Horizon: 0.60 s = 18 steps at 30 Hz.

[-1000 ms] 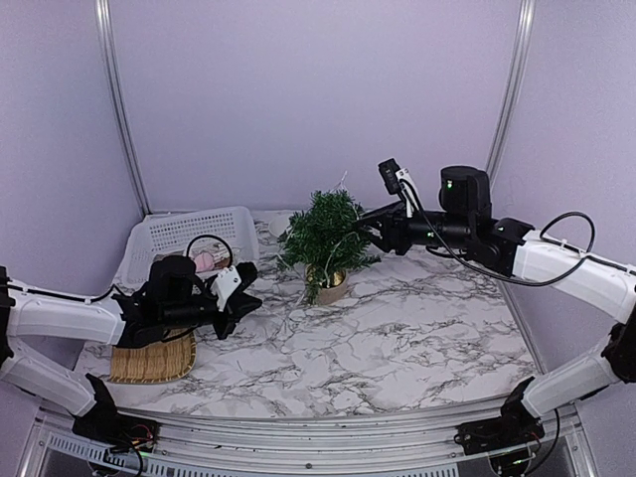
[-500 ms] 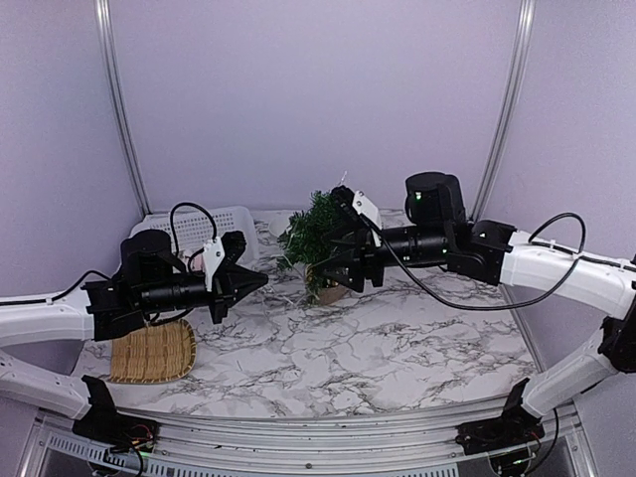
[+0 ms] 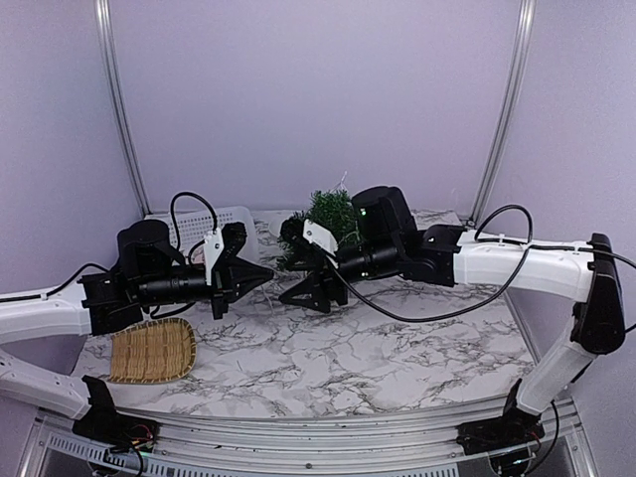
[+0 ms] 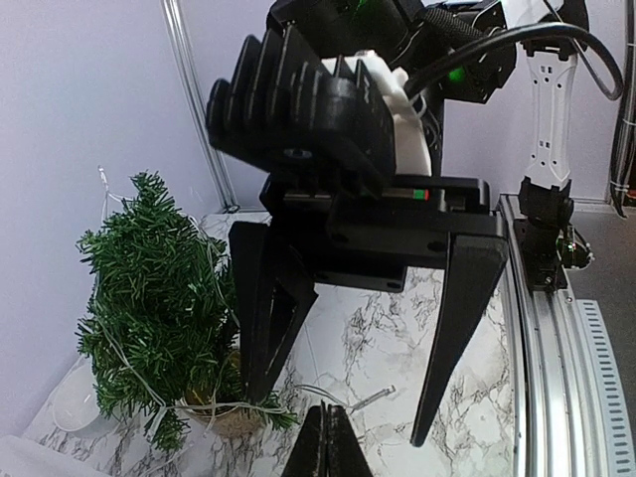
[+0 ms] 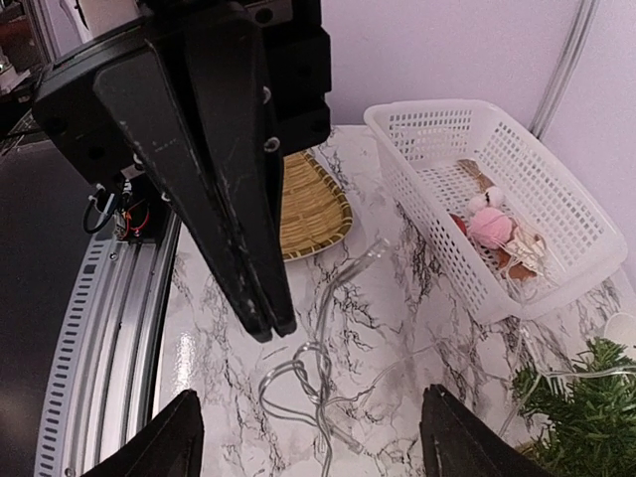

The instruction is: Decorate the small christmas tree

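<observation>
The black left pincer (image 3: 264,274) has its two fingers pressed tight together. It points across at the other pincer. A thin clear wire (image 5: 353,266) lies in loops on the white marble table (image 3: 397,338) below them. The black right pincer (image 3: 304,297) has its fingers spread wide apart. The small christmas tree (image 3: 333,209), dark green and bushy, stands just behind the right pincer. From above, that arm hides the tree's pot.

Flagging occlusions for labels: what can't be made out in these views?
Top view: lower half of the small dark green christmas tree, behind the right arm.
Same view: white perforated plastic basket's contents, behind the left arm.
Right wrist view: items beside the pink pompom, too small to identify.
Left wrist view: white round object, cut off by the lower left edge.
</observation>
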Motion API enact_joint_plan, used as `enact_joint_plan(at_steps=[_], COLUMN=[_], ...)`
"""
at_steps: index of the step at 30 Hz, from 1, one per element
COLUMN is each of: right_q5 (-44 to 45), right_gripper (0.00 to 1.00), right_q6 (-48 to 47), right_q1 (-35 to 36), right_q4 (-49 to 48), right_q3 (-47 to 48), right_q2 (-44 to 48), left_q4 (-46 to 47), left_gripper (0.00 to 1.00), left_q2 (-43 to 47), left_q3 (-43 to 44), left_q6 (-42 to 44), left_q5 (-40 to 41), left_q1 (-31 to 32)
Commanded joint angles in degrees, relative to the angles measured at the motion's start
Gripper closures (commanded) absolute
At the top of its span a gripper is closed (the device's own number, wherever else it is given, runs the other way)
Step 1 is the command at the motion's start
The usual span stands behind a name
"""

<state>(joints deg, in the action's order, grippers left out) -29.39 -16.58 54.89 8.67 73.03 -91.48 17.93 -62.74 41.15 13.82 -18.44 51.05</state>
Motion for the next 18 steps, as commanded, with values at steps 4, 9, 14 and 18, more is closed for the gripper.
enact_joint_plan(at_steps=[4,9,14,18], right_q5=[2.0,5.3,7.7,10.4], right_gripper=[0.33,0.81,1.0,1.0], right_q6=[-1.7,-1.5,0.5,1.6], right_q1=[1.6,2.0,2.1,2.1], right_q4=[-1.0,-2.6,-5.4,-5.8], right_q3=[5.3,5.5,3.3,2.4], right_q2=[-4.2,-4.3,-0.1,5.3], left_q4=[-0.4,-0.4,0.5,6.2], left_gripper=[1.0,1.0,1.0,0.64], left_q2=[1.2,1.4,3.1,7.7], left_q3=[2.2,2.0,1.1,-2.6], left_q6=[-0.9,-1.1,-2.1,-6.4], left_q5=[-1.4,-1.0,3.0,10.2], left_q1=[0.4,0.4,0.3,-1.2])
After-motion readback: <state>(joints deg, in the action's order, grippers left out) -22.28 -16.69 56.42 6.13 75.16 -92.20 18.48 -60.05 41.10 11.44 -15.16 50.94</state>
